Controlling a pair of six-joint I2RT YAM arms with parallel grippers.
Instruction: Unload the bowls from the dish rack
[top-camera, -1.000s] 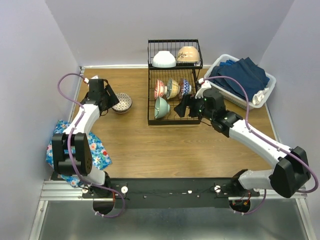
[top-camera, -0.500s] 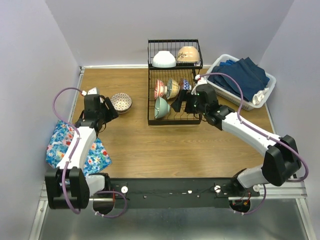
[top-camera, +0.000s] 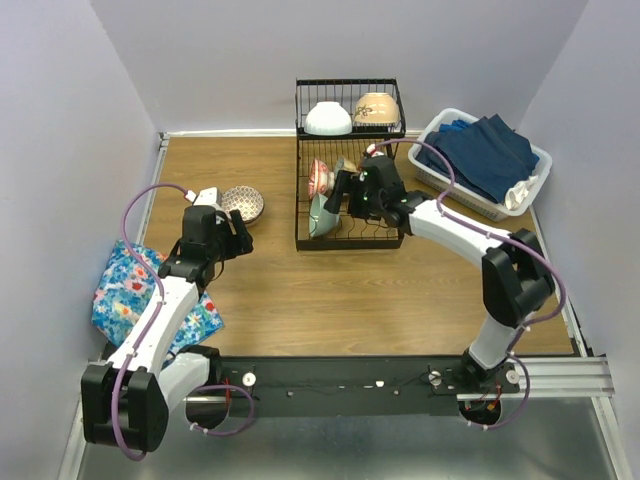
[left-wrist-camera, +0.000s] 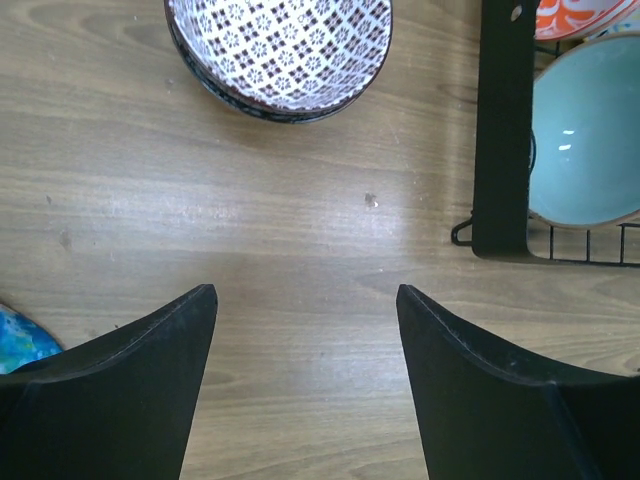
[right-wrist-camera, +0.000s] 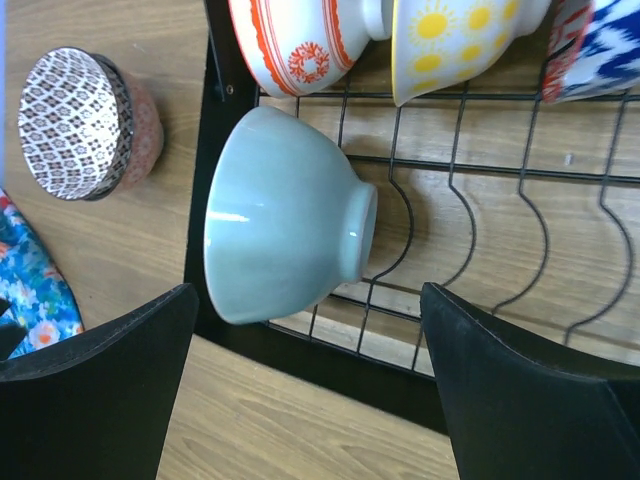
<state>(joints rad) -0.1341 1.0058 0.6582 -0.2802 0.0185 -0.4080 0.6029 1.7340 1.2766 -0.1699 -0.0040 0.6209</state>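
Note:
The black wire dish rack (top-camera: 350, 243) stands at the back middle of the table. Its upper shelf holds a white bowl (top-camera: 328, 119) and a beige bowl (top-camera: 375, 108). On the lower tray a mint-green bowl (right-wrist-camera: 285, 215) stands on edge, with a red-orange patterned bowl (right-wrist-camera: 305, 45), a yellow-inside bowl (right-wrist-camera: 455, 40) and a blue-zigzag bowl (right-wrist-camera: 600, 40) behind it. My right gripper (top-camera: 340, 195) is open above the mint bowl, empty. A patterned bowl (top-camera: 243, 203) sits upright on the table left of the rack. My left gripper (top-camera: 238, 238) is open and empty, just near of it.
A white plastic basket (top-camera: 530, 160) of blue cloths stands right of the rack. A floral cloth (top-camera: 130, 295) lies at the table's left edge by the left arm. The rack's front corner (left-wrist-camera: 503, 150) lies right of my left gripper. Walls close in on three sides.
My left gripper has drawn back from the patterned bowl, toward the near side and right. My right gripper has moved left across the rack's lower tray to over the mint-green bowl.

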